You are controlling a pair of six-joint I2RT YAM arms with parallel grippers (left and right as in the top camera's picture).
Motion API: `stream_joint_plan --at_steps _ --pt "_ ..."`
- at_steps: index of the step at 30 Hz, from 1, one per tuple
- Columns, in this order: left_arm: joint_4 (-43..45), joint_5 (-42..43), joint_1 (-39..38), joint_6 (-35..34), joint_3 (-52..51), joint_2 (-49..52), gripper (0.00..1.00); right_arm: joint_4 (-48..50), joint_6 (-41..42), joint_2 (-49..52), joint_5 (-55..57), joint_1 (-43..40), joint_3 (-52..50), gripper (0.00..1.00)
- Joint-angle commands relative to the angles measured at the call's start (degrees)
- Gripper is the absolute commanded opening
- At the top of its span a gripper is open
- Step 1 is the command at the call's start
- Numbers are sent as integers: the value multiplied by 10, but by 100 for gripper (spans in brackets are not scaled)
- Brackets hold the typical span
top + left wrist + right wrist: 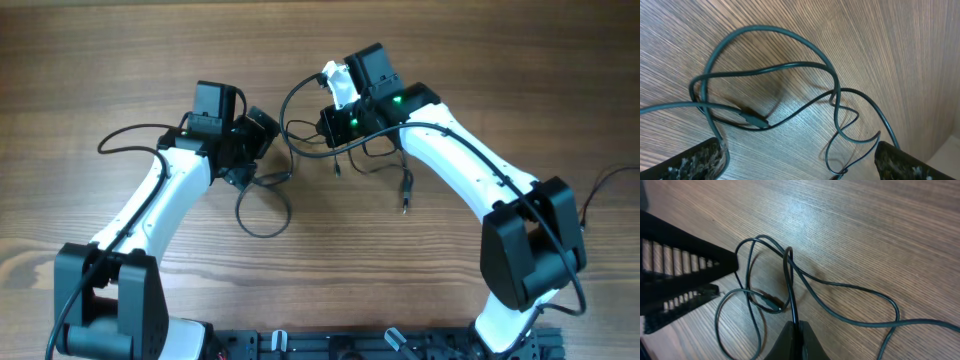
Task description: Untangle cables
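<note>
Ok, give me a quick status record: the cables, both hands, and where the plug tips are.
cables: thin black cords, crossing loops on the table between the two hands
left hand: open, fingers either side of the crossing loops, gripping nothing
right hand: over the tangle; shut on a cord
loose loop: on the table beside the left arm
plug tip: free end near the right arm
second plug tip: inside the tangle
untangled: not yet
</note>
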Motion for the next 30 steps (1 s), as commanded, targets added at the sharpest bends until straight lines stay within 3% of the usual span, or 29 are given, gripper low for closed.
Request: stream_joint_plan --at_steps 1,5,6,9,13,15,18,23,26,29,30 --pt "9 0 -8 -16 6 3 99 2 -36 -99 -21 -7 2 4" --pt "35 -1 -8 -16 6 3 98 20 -99 -231 -4 -10 2 4" --pt "35 -2 -8 -16 6 3 94 32 -99 -263 6 -14 2 4" --pt "34 -4 -8 -14 6 3 64 89 -85 -375 41 -55 2 4" --pt "-7 -105 -6 -12 6 3 61 101 -30 -473 138 -160 2 4" --pt "-33 -157 8 -12 6 3 61 77 -11 -478 177 -183 2 4" --pt "-104 -224 74 -12 6 3 58 43 58 -474 327 -220 2 4" --pt "-167 -222 224 25 6 3 42 23 87 -448 399 -314 2 4" --pt "-165 -180 264 63 6 3 4 -21 87 -398 381 -354 2 4" --pt "-164 -178 252 64 6 3 4 -71 88 -317 321 -353 2 4" --pt "-164 -164 243 64 6 3 9 -86 87 -289 263 -353 2 4"
